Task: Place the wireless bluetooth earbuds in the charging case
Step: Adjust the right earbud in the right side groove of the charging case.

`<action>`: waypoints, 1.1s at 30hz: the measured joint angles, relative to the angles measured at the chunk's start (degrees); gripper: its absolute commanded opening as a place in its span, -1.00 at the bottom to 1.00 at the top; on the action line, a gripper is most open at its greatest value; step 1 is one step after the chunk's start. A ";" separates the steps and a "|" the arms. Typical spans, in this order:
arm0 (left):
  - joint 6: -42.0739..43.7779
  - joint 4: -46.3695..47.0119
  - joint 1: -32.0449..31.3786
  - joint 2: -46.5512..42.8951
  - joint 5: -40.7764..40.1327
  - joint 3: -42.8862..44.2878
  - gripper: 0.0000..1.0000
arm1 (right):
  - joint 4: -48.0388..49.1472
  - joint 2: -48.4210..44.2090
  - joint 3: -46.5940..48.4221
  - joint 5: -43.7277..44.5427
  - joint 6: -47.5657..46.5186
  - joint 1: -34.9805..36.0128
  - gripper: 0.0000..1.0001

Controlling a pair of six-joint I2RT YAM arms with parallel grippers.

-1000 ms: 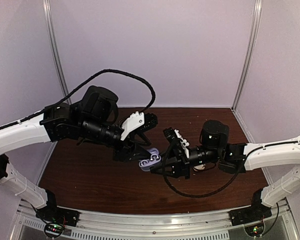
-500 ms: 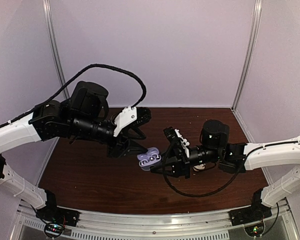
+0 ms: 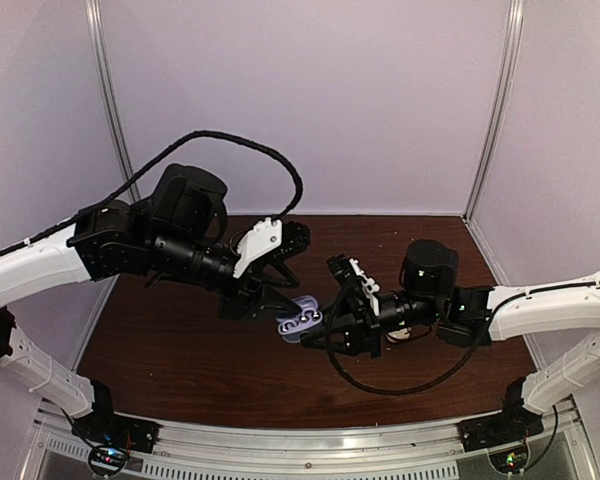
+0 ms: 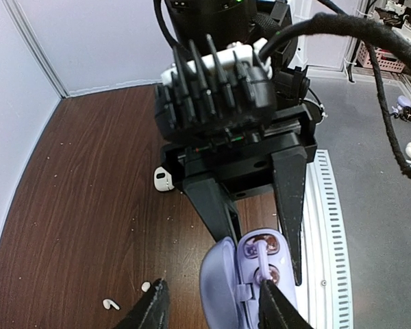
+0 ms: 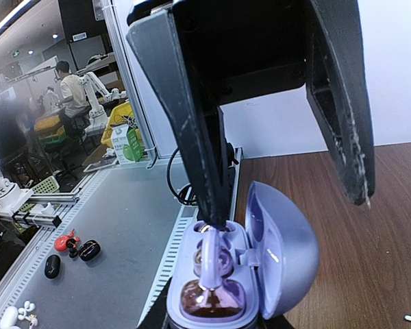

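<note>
Status: case is mid-table in the top view and looks held clear of the table, lid open. The right gripper is at its 3 o'clock, clamped on the case base. The left gripper comes in from 10 o'clock, fingers spread, nothing pinched. In the right wrist view one fingertip sits right at the far well and the other hangs outside the lid at 3 o'clock.

This reads as the seat/press step. A pale purple piece lies across the two wells. I can't tell if it's a bud or part of the case, or whether the wells are filled.

To do it well:
- Push with that one tip only, straight along the well axis, light force.
- Right grip firm so the case can't roll.
- Outer finger off the lid; a nudge could swing it shut.
- Confirm flush before backing out.

A white bud is on the table at the case's 9 o'clock in the left wrist view, well apart. A white piece is at 11 o'clock. Both look like later picks.
</note>
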 measured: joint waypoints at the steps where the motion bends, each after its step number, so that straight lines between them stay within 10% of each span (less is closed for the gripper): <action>1: 0.00 -0.04 0.00 0.26 0.11 0.02 -0.07 | 0.13 0.04 0.00 -0.02 0.00 0.00 -1.00; 33: -1.03 -1.09 -1.44 0.07 -1.55 1.88 -0.08 | -1.20 0.90 0.00 -1.27 -0.02 -0.26 -1.00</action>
